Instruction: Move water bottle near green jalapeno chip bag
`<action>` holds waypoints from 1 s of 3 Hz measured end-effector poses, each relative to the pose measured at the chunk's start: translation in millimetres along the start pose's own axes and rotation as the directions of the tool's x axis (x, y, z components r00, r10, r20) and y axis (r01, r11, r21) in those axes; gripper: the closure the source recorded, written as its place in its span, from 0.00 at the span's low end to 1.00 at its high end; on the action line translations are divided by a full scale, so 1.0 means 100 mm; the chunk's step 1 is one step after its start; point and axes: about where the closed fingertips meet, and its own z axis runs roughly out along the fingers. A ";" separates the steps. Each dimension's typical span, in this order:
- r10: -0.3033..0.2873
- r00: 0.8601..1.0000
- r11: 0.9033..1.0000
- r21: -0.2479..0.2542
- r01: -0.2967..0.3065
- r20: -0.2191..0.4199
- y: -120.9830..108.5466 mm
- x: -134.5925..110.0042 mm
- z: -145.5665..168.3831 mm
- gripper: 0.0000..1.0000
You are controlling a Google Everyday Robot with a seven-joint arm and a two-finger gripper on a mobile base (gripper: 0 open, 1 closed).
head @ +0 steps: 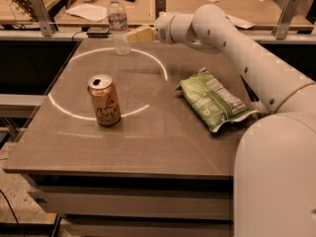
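Observation:
The water bottle (118, 26), clear with a white cap and pale label, stands upright at the far edge of the table, left of centre. My gripper (134, 34) reaches in from the right at the bottle's mid height, its tip right beside the bottle. The green jalapeno chip bag (212, 100) lies flat on the right side of the table, well apart from the bottle.
An orange-tan soda can (104, 100) stands upright on the left front part of the grey table (148, 147), inside a bright ring of light. My white arm (247, 53) spans above the bag. A wooden desk with papers (91, 11) stands behind.

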 end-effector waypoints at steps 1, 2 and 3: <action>-0.021 0.999 0.999 -0.040 0.022 0.027 -0.06 -0.07 0.01 0.00; -0.021 0.999 0.999 -0.040 0.022 0.027 -0.06 -0.07 0.01 0.00; -0.009 1.000 1.000 -0.009 0.009 0.024 -0.04 -0.08 0.07 0.00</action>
